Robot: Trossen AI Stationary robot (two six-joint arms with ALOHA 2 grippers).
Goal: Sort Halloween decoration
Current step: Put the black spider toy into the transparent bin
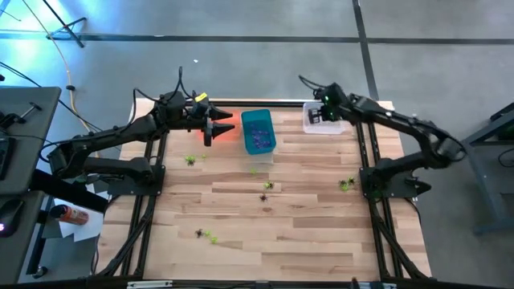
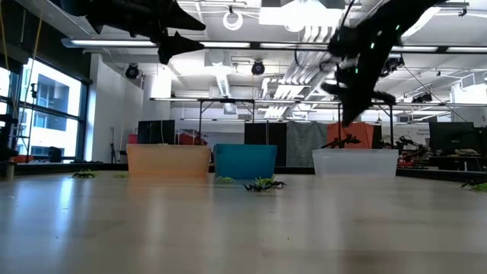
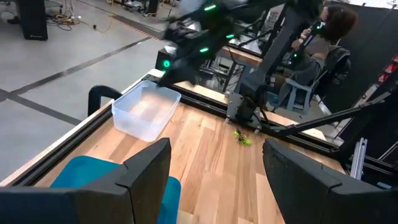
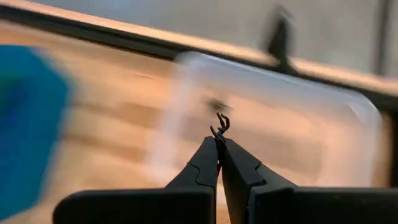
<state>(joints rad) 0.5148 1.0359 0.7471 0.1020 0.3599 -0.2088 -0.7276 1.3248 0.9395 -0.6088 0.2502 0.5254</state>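
Note:
Small spidery trinkets in yellow-green and black lie scattered on the wooden table, among them one (image 1: pixel 191 159), a pair (image 1: pixel 266 189), one (image 1: pixel 347 185) and another pair (image 1: pixel 205 234). Three bins stand in a row near the far edge: orange (image 1: pixel 228 128), teal (image 1: pixel 259 132) with purple pieces inside, and clear (image 1: pixel 323 120). My right gripper (image 4: pixel 219 140) hovers above the clear bin (image 4: pixel 280 118), shut on a tiny black trinket (image 4: pixel 220 122). My left gripper (image 3: pixel 214 180) is open and empty, raised over the orange and teal bins (image 3: pixel 93 186). My right gripper pinches the black trinket's thin leg (image 4: pixel 217 132) between the very ends of its two fingers. The trinket is lifted clear and sticks out beyond the fingertips (image 4: pixel 210 149), over the clear bin's inside.
Black rails run along the table's far edge (image 1: pixel 281 103) and sides. The table's middle and near half hold only the scattered trinkets. A person sits beyond the table's right side (image 3: pixel 326 43). Both arms hang high above the bins (image 2: pixel 169 38) (image 2: pixel 358 68).

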